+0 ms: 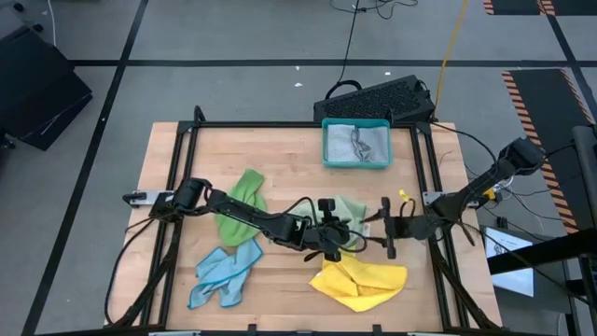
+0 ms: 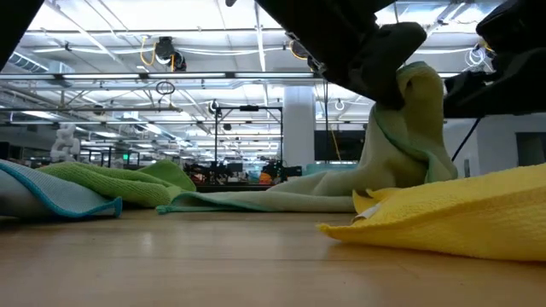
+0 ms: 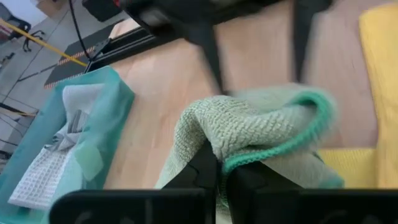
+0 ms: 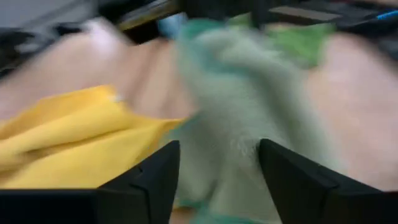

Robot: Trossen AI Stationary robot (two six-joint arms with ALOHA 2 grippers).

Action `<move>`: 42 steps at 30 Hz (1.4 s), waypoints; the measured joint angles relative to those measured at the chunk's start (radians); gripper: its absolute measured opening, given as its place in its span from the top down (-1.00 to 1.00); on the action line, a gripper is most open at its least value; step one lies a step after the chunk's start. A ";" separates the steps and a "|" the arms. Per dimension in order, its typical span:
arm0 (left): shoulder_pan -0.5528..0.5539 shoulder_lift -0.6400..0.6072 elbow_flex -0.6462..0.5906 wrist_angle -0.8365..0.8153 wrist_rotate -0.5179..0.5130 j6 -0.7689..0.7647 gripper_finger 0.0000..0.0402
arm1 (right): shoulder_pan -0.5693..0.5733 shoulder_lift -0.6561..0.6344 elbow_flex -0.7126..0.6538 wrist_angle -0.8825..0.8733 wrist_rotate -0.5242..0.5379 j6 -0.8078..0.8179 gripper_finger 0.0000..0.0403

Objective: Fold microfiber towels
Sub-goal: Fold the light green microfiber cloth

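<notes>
Teal tray (image 1: 355,161) at far side held one grey towel (image 1: 358,142). On the table (image 1: 280,149): bright green towel (image 1: 246,194), light blue towel (image 1: 224,273), yellow towel (image 1: 359,283). Left gripper (image 1: 332,245) clamped the pale green towel (image 3: 261,127), lifted at centre; right gripper (image 1: 387,227) stood apart, just beside.

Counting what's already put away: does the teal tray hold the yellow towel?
No: in the high view the yellow towel lies on the table's near edge, while the teal tray holds only a grey cloth.
</notes>
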 joint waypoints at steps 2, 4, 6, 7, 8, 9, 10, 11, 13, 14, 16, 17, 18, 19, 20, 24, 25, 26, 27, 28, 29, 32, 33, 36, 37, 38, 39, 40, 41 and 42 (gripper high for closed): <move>0.000 0.000 0.000 0.025 -0.007 -0.002 0.89 | -0.018 0.038 0.000 0.041 -0.128 0.022 0.04; 0.000 0.000 0.000 0.054 -0.023 0.010 0.91 | -0.025 0.092 0.000 0.099 -0.235 0.039 0.14; 0.000 0.000 0.000 0.066 -0.045 0.016 0.95 | -0.025 0.150 0.000 0.173 -0.326 0.042 0.24; 0.000 0.000 0.000 0.065 -0.057 0.011 0.96 | -0.024 0.179 0.000 0.220 -0.364 0.046 0.28; 0.002 0.000 0.000 0.063 -0.066 0.004 0.97 | -0.021 0.206 0.000 0.255 -0.399 0.057 0.32; 0.002 0.000 0.000 0.060 -0.074 -0.005 0.96 | -0.017 0.230 0.000 0.287 -0.419 0.067 0.36; 0.003 0.000 0.000 0.059 -0.077 -0.011 0.95 | -0.013 0.250 0.000 0.313 -0.427 0.079 0.40; 0.004 0.000 0.000 0.060 -0.077 -0.009 0.92 | -0.007 0.263 0.000 0.321 -0.418 0.093 0.43; 0.000 0.000 0.000 0.059 -0.079 0.008 0.89 | 0.012 0.263 0.000 0.299 -0.350 0.133 0.47; -0.004 0.000 0.000 0.054 -0.079 0.016 0.89 | 0.023 0.253 0.000 0.277 -0.307 0.151 0.48; -0.018 0.000 0.000 0.043 -0.078 0.027 0.91 | 0.049 0.210 0.000 0.214 -0.231 0.183 0.48; -0.024 0.000 0.000 0.038 -0.077 0.029 0.93 | 0.061 0.182 0.000 0.179 -0.190 0.202 0.47; -0.032 0.000 0.000 0.034 -0.076 0.031 0.96 | 0.071 0.152 0.000 0.137 -0.150 0.227 0.44; -0.039 0.000 0.000 0.033 -0.076 0.032 0.97 | 0.077 0.122 0.000 0.088 -0.105 0.254 0.42; -0.047 0.000 0.000 0.033 -0.077 0.032 0.97 | 0.082 0.094 0.000 0.038 -0.068 0.283 0.38; -0.069 0.000 0.000 0.033 -0.096 0.023 0.90 | 0.087 0.026 0.000 -0.110 0.032 0.347 0.17; -0.075 0.000 0.000 0.033 -0.105 0.017 0.89 | 0.086 0.025 0.000 -0.124 0.052 0.349 0.11; -0.081 0.000 0.000 0.033 -0.108 0.016 0.89 | 0.084 0.029 0.000 -0.128 0.069 0.345 0.05; -0.087 0.000 0.000 0.033 -0.111 0.016 0.91 | 0.079 0.035 -0.003 -0.113 0.077 0.334 0.00; -0.093 0.000 0.000 0.034 -0.111 0.016 0.93 | 0.075 0.046 -0.012 -0.074 0.090 0.321 -0.05; -0.099 0.000 0.000 0.034 -0.111 0.015 0.95 | 0.065 0.060 -0.025 -0.020 0.091 0.309 -0.10; -0.112 0.000 0.000 0.034 -0.113 0.015 0.96 | 0.039 0.118 -0.079 0.189 0.082 0.273 -0.18; -0.115 0.000 0.000 0.034 -0.117 0.015 0.95 | 0.031 0.139 -0.094 0.268 0.052 0.262 -0.19; -0.123 0.000 0.000 0.034 -0.137 0.014 0.90 | 0.013 0.207 -0.127 0.482 -0.061 0.224 -0.18; -0.123 0.000 0.000 0.034 -0.140 0.017 0.90 | 0.012 0.234 -0.131 0.537 -0.099 0.213 -0.16; -0.123 0.000 0.000 0.034 -0.146 0.019 0.91 | 0.011 0.257 -0.131 0.585 -0.139 0.198 -0.12; -0.123 0.000 0.000 0.034 -0.154 0.020 0.93 | 0.014 0.279 -0.130 0.625 -0.176 0.189 -0.06; -0.123 0.000 0.000 0.034 -0.155 0.019 0.95 | 0.016 0.302 -0.124 0.658 -0.212 0.183 0.01; -0.123 0.000 0.000 0.034 -0.155 0.016 0.96 | 0.019 0.325 -0.115 0.688 -0.238 0.179 0.08; -0.121 0.000 0.000 0.034 -0.155 0.011 0.97 | 0.023 0.344 -0.106 0.706 -0.254 0.177 0.17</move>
